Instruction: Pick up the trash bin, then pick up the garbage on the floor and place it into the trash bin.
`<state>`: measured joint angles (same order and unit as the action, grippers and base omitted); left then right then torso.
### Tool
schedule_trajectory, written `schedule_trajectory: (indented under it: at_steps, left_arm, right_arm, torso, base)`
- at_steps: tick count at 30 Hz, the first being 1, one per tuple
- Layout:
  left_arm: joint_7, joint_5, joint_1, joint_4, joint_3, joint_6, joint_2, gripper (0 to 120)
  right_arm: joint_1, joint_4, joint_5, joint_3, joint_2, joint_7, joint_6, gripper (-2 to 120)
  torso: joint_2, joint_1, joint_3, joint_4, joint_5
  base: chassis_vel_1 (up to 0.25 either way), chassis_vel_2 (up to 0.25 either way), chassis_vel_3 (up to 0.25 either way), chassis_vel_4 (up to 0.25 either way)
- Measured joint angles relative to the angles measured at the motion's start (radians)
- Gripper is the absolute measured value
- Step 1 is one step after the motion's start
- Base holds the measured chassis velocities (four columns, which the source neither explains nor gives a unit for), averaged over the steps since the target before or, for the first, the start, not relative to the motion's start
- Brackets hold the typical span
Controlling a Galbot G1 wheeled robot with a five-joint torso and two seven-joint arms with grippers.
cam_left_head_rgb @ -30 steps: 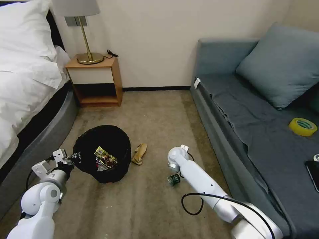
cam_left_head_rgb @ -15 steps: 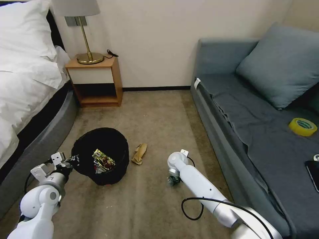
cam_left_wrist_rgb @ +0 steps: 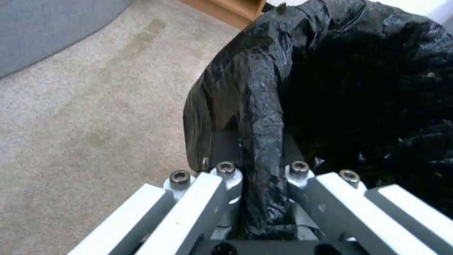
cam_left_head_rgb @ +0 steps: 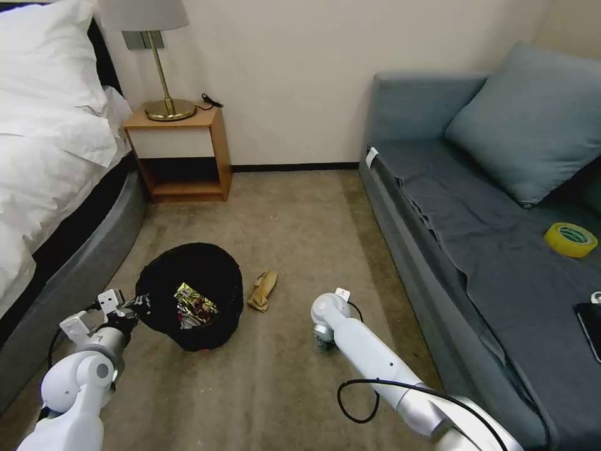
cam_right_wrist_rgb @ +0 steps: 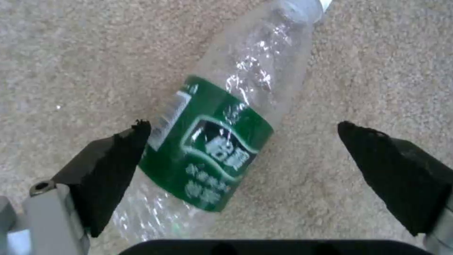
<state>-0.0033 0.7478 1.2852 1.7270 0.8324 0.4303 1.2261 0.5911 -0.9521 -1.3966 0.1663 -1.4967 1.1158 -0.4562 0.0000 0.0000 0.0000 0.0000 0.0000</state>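
Note:
The trash bin (cam_left_head_rgb: 213, 275), lined with a black bag, hangs tilted just above the carpet with shiny wrappers (cam_left_head_rgb: 195, 305) inside. My left gripper (cam_left_head_rgb: 133, 307) is shut on its bag-covered rim (cam_left_wrist_rgb: 259, 148). A clear bottle with a green label (cam_right_wrist_rgb: 212, 141) lies on the carpet, and my right gripper (cam_right_wrist_rgb: 243, 124) is open with one black finger (cam_right_wrist_rgb: 111, 166) on each side of it. In the head view my right wrist (cam_left_head_rgb: 327, 313) covers the bottle. A crumpled tan paper (cam_left_head_rgb: 263, 290) lies on the floor between the bin and my right arm.
A bed (cam_left_head_rgb: 50, 175) lines the left side, with a wooden nightstand (cam_left_head_rgb: 181, 153) and lamp at the back wall. A grey sofa (cam_left_head_rgb: 488, 238) runs along the right, carrying a yellow tape roll (cam_left_head_rgb: 570, 238) and a black phone (cam_left_head_rgb: 591, 326). Open carpet lies between.
My right wrist has dropped lower and nearer over the bottle, now hiding it in the head view. The bin and left gripper have shifted slightly down and nearer.

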Motion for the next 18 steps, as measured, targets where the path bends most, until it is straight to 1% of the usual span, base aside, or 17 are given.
schedule_trajectory:
  at_steps: [4,6,7,8,9,10,12,13,14,16,17,18]
  left_arm:
    - [0.003,0.000,0.001,-0.003,0.001,-0.002,-0.001,4]
    - [0.004,-0.001,0.001,-0.004,0.002,-0.003,-0.002,4]
    - [0.004,-0.001,0.001,-0.005,0.002,-0.003,-0.002,4]
    - [0.004,-0.001,0.001,-0.005,0.002,-0.003,-0.002,4]
    - [0.005,-0.001,0.001,-0.005,0.002,-0.003,-0.002,4]
    - [0.005,-0.001,0.001,-0.005,0.001,-0.003,-0.002,4]
    - [0.006,-0.002,0.000,-0.008,0.001,-0.005,-0.003,4]
    - [0.006,-0.002,0.000,-0.008,0.001,-0.005,-0.003,4]
    - [0.006,-0.002,0.000,-0.009,0.001,-0.005,-0.002,4]
    - [0.006,-0.002,0.000,-0.010,0.001,-0.006,-0.001,4]
    - [0.006,-0.003,0.000,-0.011,0.000,-0.006,0.000,4]
    - [0.006,-0.003,0.000,-0.011,0.000,-0.006,0.000,4]
  right_arm:
    - [0.001,0.014,0.016,-0.001,-0.006,-0.021,0.006,100]
    - [0.001,0.025,0.025,-0.002,-0.011,-0.032,0.009,96]
    - [0.001,0.026,0.026,-0.003,-0.012,-0.033,0.009,92]
    - [0.001,0.026,0.026,-0.003,-0.012,-0.033,0.009,92]
    - [0.001,0.026,0.027,-0.003,-0.013,-0.036,0.009,87]
    - [0.001,0.027,0.027,-0.003,-0.013,-0.036,0.009,87]
    - [0.001,0.029,0.029,-0.003,-0.013,-0.044,0.010,74]
    - [0.001,0.029,0.029,-0.003,-0.013,-0.044,0.010,74]
    - [0.001,0.029,0.030,-0.003,-0.012,-0.046,0.010,70]
    - [0.002,0.030,0.032,-0.002,-0.011,-0.051,0.011,59]
    - [0.002,0.031,0.033,-0.002,-0.010,-0.054,0.011,56]
    - [0.002,0.031,0.033,-0.002,-0.010,-0.054,0.011,56]
  torso:
    - [0.000,0.000,0.000,0.0000,0.0000]
    - [0.000,0.000,0.000,0.0000,0.0000]
    - [0.000,0.000,0.000,0.0000,0.0000]
    - [0.000,0.000,0.000,0.0000,0.0000]
    - [0.000,0.000,0.000,0.0000,0.0000]
    - [0.000,0.000,0.000,0.0000,0.0000]
    - [0.000,0.000,0.000,0.0000,0.0000]
    - [0.000,0.000,0.000,0.0000,0.0000]
    - [0.000,0.000,0.000,0.0000,0.0000]
    - [0.000,0.000,0.000,0.0000,0.0000]
    - [0.000,0.000,0.000,0.0000,0.0000]
    - [0.000,0.000,0.000,0.0000,0.0000]
  base:
    - [0.000,0.000,0.000,0.000]
    - [0.000,0.000,0.000,0.000]
    - [0.000,0.000,0.000,0.000]
    - [0.000,0.000,0.000,0.000]
    - [0.000,0.000,0.000,0.000]
    - [0.000,0.000,0.000,0.000]
    - [0.000,0.000,0.000,0.000]
    - [0.000,0.000,0.000,0.000]
    - [0.000,0.000,0.000,0.000]
    - [0.000,0.000,0.000,0.000]
    - [0.000,0.000,0.000,0.000]
    - [0.000,0.000,0.000,0.000]
